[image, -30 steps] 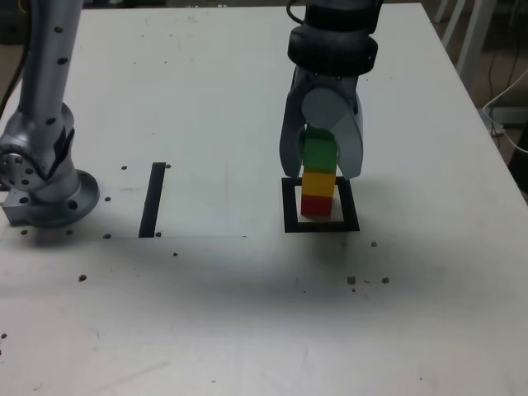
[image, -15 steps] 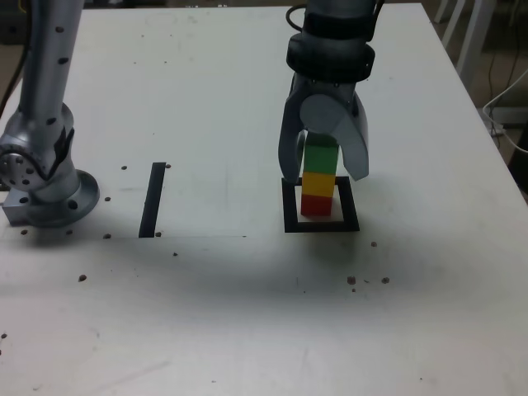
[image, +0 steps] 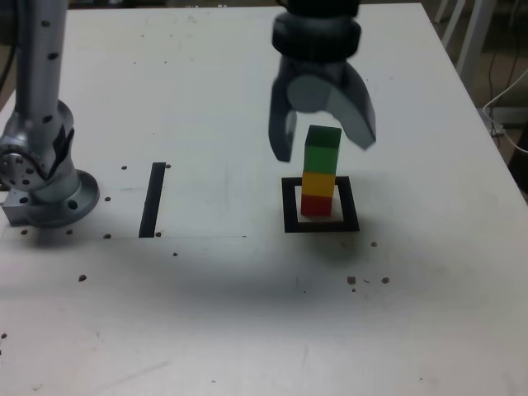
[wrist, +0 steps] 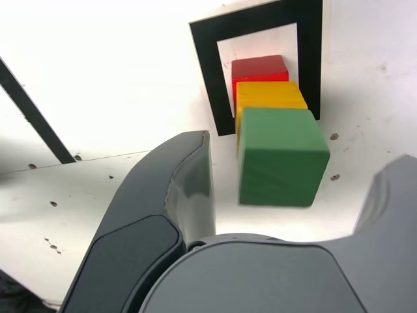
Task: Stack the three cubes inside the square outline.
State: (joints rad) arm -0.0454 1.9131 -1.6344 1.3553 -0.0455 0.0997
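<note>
In the exterior view, reading from the left, the arm's base (image: 45, 177) stands at the table's (image: 206, 313) left side, followed by a straight black tape stripe (image: 153, 199), then the square outline (image: 321, 223) toward the centre-right. The three cubes stand inside that outline as one column: red cube (image: 316, 204) on the white centre, yellow cube (image: 318, 182) on it, green cube (image: 322, 149) on top. The gripper (image: 323, 139) hangs above and behind the column with its jaws spread wide, touching no cube (the wrist view shows clear gaps on both sides of the green cube (wrist: 281, 157)). The cubes appear rigid, light and smooth-faced, so they probably slide easily under a sideways push; the column looks slightly staggered and likely topples from a light knock. Any regrasp should take one cube across two opposite flat side faces, at mid-height, with the jaws square to the faces.
</note>
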